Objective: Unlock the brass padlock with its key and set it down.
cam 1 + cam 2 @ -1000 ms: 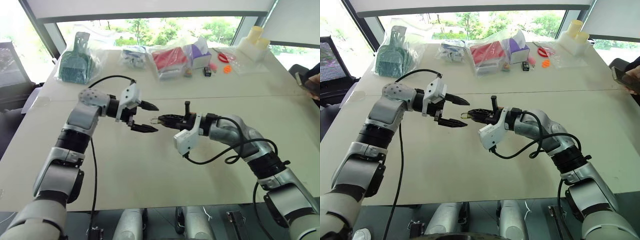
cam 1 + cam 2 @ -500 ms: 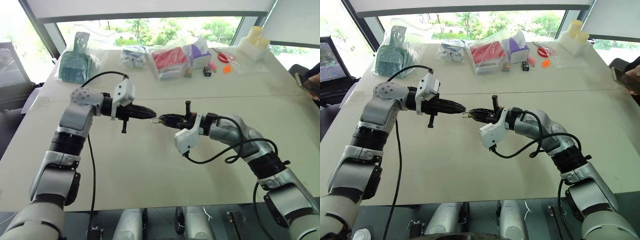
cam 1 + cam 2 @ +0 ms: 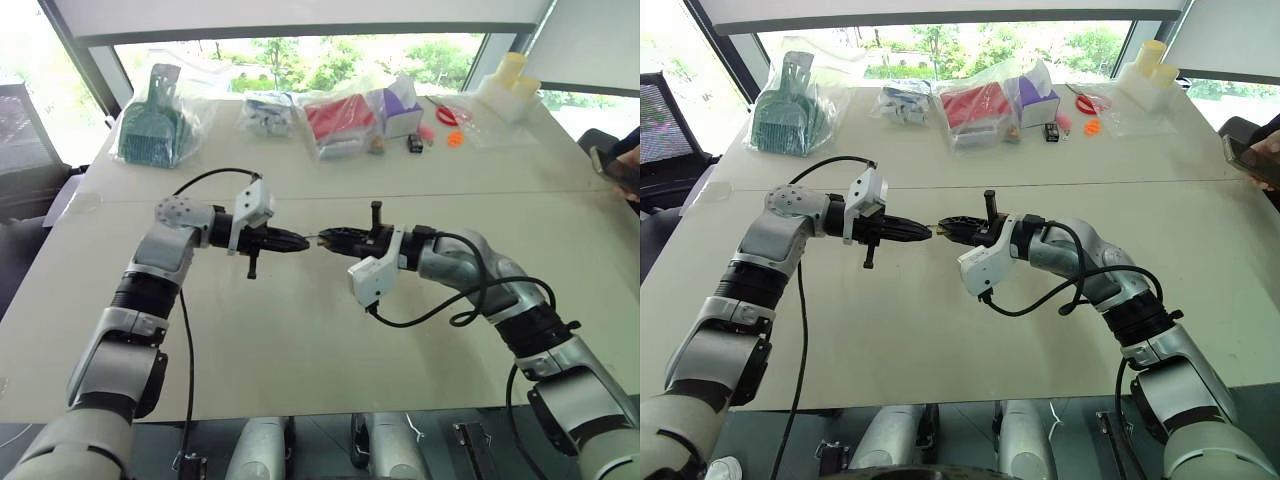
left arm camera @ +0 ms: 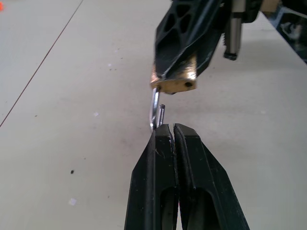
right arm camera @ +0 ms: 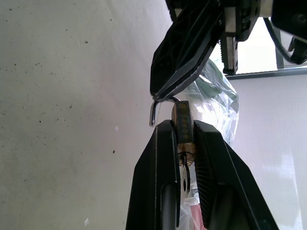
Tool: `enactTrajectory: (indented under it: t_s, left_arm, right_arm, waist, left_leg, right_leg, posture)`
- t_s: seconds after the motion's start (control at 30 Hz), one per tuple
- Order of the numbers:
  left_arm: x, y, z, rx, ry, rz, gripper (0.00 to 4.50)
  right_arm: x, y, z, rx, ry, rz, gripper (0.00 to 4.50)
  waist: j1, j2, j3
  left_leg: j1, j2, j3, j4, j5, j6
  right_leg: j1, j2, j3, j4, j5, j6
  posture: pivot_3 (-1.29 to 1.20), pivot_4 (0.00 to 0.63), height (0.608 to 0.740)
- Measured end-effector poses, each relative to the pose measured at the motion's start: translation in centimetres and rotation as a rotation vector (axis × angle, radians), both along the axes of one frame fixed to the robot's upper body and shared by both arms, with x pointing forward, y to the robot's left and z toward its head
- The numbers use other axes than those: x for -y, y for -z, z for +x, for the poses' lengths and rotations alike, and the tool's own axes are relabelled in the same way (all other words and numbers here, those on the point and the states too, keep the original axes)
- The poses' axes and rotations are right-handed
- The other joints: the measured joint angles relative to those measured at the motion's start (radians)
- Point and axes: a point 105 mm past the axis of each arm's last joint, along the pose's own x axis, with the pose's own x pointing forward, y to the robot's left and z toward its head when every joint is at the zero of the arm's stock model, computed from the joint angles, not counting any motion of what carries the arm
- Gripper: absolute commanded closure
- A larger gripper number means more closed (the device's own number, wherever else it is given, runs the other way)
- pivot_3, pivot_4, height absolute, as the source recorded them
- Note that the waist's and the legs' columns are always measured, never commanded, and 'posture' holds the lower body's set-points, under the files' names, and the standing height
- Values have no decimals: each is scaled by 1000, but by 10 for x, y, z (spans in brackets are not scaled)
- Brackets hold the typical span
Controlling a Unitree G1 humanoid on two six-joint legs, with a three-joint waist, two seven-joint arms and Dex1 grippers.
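While right claw (image 5: pixel 184 143) clamps brass padlock (image 4: pixel 173 82), left claw (image 4: pixel 173 132) is shut beside its shackle (image 4: pixel 155 108).

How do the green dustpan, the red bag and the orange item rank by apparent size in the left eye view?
1. Green dustpan and red bag: they look alike, so no order.
2. Orange item, smallest.
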Motion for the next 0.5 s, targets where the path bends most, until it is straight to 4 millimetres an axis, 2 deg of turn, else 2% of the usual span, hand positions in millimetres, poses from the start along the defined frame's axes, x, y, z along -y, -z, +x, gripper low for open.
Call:
enactTrajectory:
  t_s: [0.13, 0.3, 0.4, 0.5]
  left_arm:
    - [0, 3, 9, 18, -35, 4, 4420]
    - [-3, 5, 8, 23, -32, 15, 4420]
    - [-16, 7, 6, 18, -47, 47, 4420]
    - [-30, 11, 2, 13, -88, 66, 4420]
  right_arm:
    - [0, 0, 0, -1, 0, -1, 4500]
    - [0, 0, 1, -4, 7, 0, 4500]
    - [6, 6, 7, -32, 41, -3, 4500]
    - [18, 24, 21, -60, 102, -5, 4500]
  waist:
    - [-1, 0, 0]
    - [-1, 0, 0]
    - [-3, 0, 0]
    - [-6, 0, 0]
  left_leg:
    - [0, 0, 0, 0, 0, 0]
    - [0, 0, 0, 0, 0, 0]
    - [0, 0, 0, 0, 0, 0]
    - [1, 0, 0, 0, 0, 0]
  right_leg:
    - [0, 0, 0, 0, 0, 0]
    - [0, 0, 0, 0, 0, 0]
    - [0, 0, 0, 0, 0, 0]
    - [0, 0, 0, 0, 0, 0]
  posture:
    - [0, 150, 740]
    - [0, 150, 740]
    - [0, 150, 740]
    - [0, 150, 740]
